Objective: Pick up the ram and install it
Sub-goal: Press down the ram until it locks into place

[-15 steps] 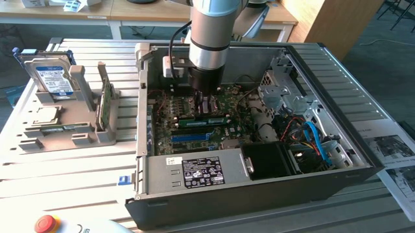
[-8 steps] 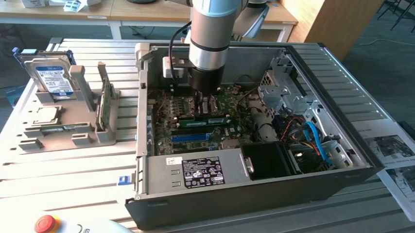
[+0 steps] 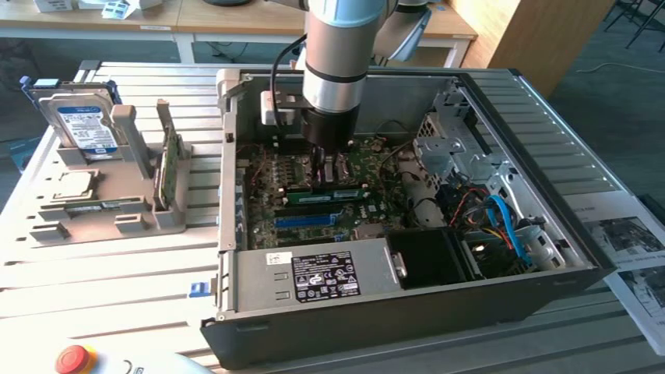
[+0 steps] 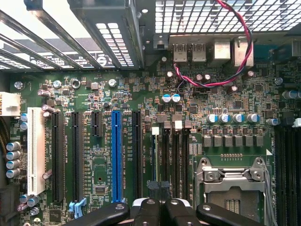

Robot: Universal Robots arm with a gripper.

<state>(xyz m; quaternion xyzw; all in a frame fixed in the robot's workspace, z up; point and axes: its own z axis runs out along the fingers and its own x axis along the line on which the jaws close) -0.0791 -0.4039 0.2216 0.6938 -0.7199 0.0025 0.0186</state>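
- The arm reaches straight down into the open computer case, with the gripper low over the motherboard near the middle of the board.
- In the wrist view the gripper has its 2 dark fingers drawn together, clenched with barely a slit between them.
- The ram appears in the exterior view as a narrow green stick with a pale label. It stands on edge among the board's slots, just below the fingertips.
- In the wrist view the ram is a thin edge-on line beside the dark memory slots, running away from the fingertips (its faces are hidden from this angle).
- I cannot tell whether the fingers pinch the ram's top edge, press on it or hang just clear of it.
- A long blue slot and a white slot run parallel to the ram further along the board. The metal-framed processor socket lies on the other side of the memory slots.
- A power supply with a black label fills the near corner of the case.
- Outside the case, toward the exterior view's left, a grey fixture holds an upright hard drive and a green card, well apart from the gripper.
- A red button sits at the table's near edge.
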